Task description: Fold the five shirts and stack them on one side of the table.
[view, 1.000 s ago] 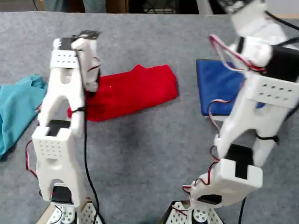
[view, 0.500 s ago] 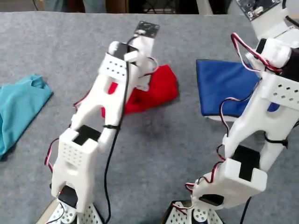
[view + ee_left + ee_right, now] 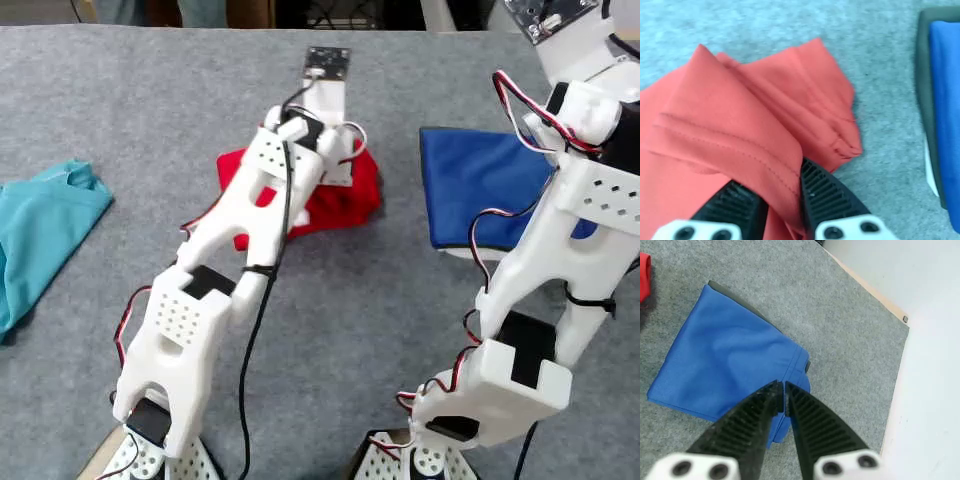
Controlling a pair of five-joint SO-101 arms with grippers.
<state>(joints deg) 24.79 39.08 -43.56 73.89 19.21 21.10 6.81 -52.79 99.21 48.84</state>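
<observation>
The red shirt [image 3: 345, 200] is lying near the middle of the grey table [image 3: 350, 330], partly covered by the left arm in the high view. It is bunched rather than flat. Several layers are being doubled over one another, and soft creases are running across the cloth. In the high view its long axis is running across the table from left to right, with the rounded right end pointing towards the blue shirt [image 3: 470, 185]. A narrow strip of grey is being left between the two.

In the left wrist view a flap of the red shirt [image 3: 740, 125], edged with a stitched hem [image 3: 725, 142], is being pinched by the left gripper [image 3: 775, 180]. The cloth is being clamped between the black ribbed fingers.

The blue shirt [image 3: 725, 355] is lying folded into a neat rectangle on a dark garment [image 3: 735, 297], whose edge is showing along one side. The right gripper [image 3: 781, 386] is being held above it with the jaws drawn together on nothing.

A teal shirt [image 3: 40, 230] is lying crumpled at the table's left edge.
</observation>
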